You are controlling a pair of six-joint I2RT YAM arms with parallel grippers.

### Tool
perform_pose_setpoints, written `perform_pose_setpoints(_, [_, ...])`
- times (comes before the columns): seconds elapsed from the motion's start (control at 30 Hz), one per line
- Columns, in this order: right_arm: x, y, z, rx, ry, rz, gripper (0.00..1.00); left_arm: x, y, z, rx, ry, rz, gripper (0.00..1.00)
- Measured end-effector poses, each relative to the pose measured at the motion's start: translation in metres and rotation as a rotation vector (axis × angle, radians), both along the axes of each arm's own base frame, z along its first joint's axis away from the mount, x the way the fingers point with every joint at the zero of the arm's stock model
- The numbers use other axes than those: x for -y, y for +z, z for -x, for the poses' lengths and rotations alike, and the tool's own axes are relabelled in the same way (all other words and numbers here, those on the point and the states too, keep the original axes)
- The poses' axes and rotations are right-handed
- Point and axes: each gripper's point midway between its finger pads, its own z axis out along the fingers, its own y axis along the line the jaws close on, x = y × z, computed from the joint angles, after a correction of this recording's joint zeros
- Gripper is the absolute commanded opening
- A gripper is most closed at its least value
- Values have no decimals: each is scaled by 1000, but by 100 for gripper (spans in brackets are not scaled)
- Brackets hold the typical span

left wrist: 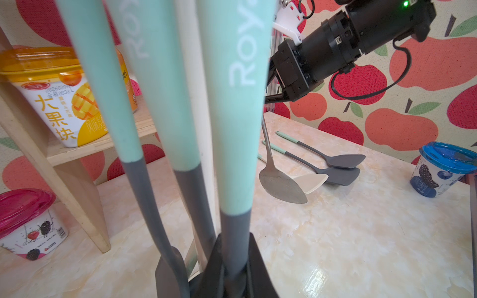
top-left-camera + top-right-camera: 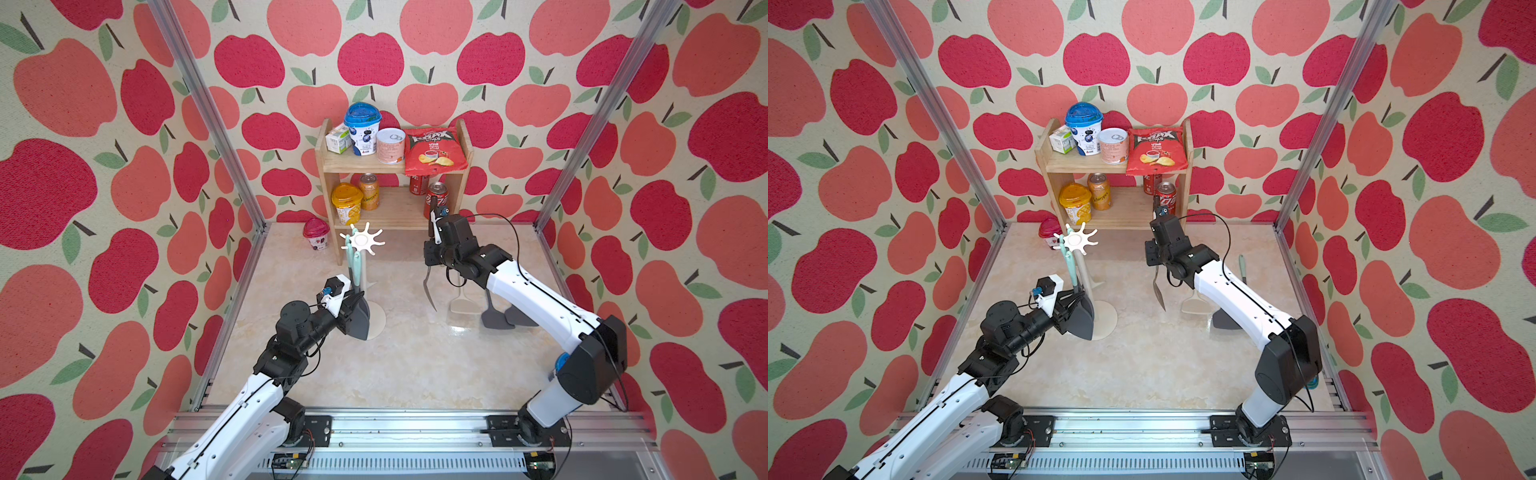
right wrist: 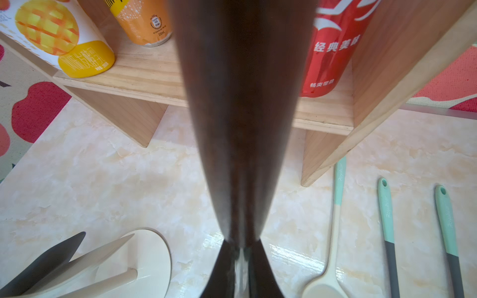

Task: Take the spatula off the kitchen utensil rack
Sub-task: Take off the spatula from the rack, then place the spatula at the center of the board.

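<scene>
while the left gripper is clamped on the grey neck of a mint-handled spatula that hangs from the kitchen utensil rack beside two like utensils, the right gripper is closed on the dark handle of a metal spatula, which is clear of the rack and dangles blade-down above the table. risk noted: a lift that is not straight up could snag the handle's eye on its prong and tip the light stand, or set the neighbours swinging. the metal spatula (gripped at the narrow end of its handle) could pivot or slip, and its blade could strike the three spatulas lying on the table close by. left arm reaches low and forward, wrist near level, toward the pole. right arm stretches forward with wrist raised, handle upright before the wooden shelf.
</scene>
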Motion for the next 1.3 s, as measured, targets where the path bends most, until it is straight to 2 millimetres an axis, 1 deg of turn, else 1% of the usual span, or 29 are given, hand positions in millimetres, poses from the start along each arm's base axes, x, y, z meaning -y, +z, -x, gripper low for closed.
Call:
perform_pose_setpoints(0.03, [1,-3,-1,-6,-5,2,0,0,0,0,1,0,1,0])
perform_pose_setpoints(0.23, [1,-41,-11,-66,-31,52,0,-1,0,2,-2,1,-1,0])
perform_pose_setpoints(0.5, [-2,-54,-32,-41,-78,40,0,-1,0,2,-2,1,-1,0])
perform_pose_setpoints(0.57, [-1,-66,-38,-54,-90,48,0,-1,0,2,-2,1,-1,0])
perform_pose_setpoints(0.67, [-3,-82,-41,-73,-94,63,0,-1,0,2,-2,1,-1,0])
perform_pose_setpoints(1.03, [-4,-89,-43,-46,-107,36,0,-1,0,3,-3,1,-1,0])
perform_pose_setpoints(1.1, [-1,-91,-40,-40,-111,34,0,-1,0,3,-3,1,-1,0])
perform_pose_setpoints(1.3, [18,-103,-20,-55,-142,55,0,-1,0,3,-3,1,-1,0])
